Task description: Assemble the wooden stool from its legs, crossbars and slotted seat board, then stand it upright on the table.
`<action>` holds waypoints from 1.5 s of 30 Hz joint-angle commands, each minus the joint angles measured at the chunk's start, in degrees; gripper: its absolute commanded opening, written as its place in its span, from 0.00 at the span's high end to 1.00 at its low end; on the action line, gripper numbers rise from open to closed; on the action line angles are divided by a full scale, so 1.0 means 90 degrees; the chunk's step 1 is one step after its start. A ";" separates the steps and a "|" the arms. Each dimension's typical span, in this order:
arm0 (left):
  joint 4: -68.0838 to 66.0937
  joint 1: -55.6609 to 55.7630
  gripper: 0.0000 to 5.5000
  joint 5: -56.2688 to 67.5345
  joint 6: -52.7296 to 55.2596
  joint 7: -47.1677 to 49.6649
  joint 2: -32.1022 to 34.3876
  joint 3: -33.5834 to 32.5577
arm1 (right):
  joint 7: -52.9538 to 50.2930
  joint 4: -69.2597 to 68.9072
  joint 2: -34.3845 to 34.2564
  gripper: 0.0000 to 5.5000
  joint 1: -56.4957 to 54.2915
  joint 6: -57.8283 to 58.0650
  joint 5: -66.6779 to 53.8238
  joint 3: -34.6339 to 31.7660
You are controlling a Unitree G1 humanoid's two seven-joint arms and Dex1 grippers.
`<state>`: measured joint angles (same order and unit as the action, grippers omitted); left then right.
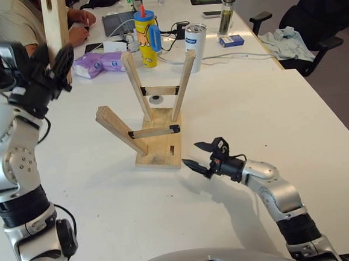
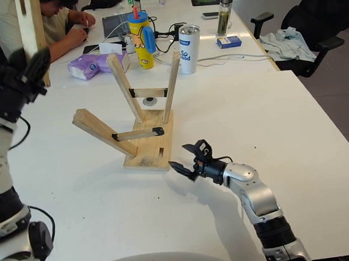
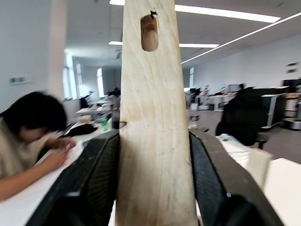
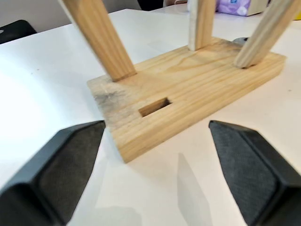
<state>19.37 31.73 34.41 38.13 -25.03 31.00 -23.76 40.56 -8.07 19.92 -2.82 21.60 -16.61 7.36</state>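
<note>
Head view: seat [image 1: 159,150] lies underside up on the table [image 1: 270,111], three legs [image 1: 136,85] and two crossbars [image 1: 155,132] fitted; left gripper [image 1: 57,61] holds the fourth leg [image 1: 55,19] upright, high and well left of it; right gripper [image 1: 191,154] sits just beside the near corner
Left wrist: fingers [image 3: 96,174] clamped on the leg
Right wrist: fingers [image 4: 70,155] wide apart, facing the empty slot [image 4: 155,107]; advise bracing the seat and entering the leg square to the slot
</note>
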 commanded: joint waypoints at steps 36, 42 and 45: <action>0.1741 -0.1563 0.63 0.4597 0.2246 -0.0326 -0.0135 0.2904 | 0.0338 0.0181 0.2342 0.02 -0.1593 0.4950 -0.8976 -0.3324; 0.1570 -0.1435 0.63 0.4842 0.2361 -0.0425 0.0096 0.2825 | 0.0653 0.0116 0.2382 0.17 -0.1519 0.5013 -0.8873 -0.3276; 0.1525 -0.1430 0.63 0.5021 0.2426 -0.0495 0.0212 0.2791 | 0.0821 0.0109 0.2431 0.27 -0.1472 0.5019 -0.8758 -0.3250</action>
<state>33.39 17.83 77.87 59.21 -28.61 31.67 1.95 46.65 -6.45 40.77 -16.38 66.35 -96.94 -22.04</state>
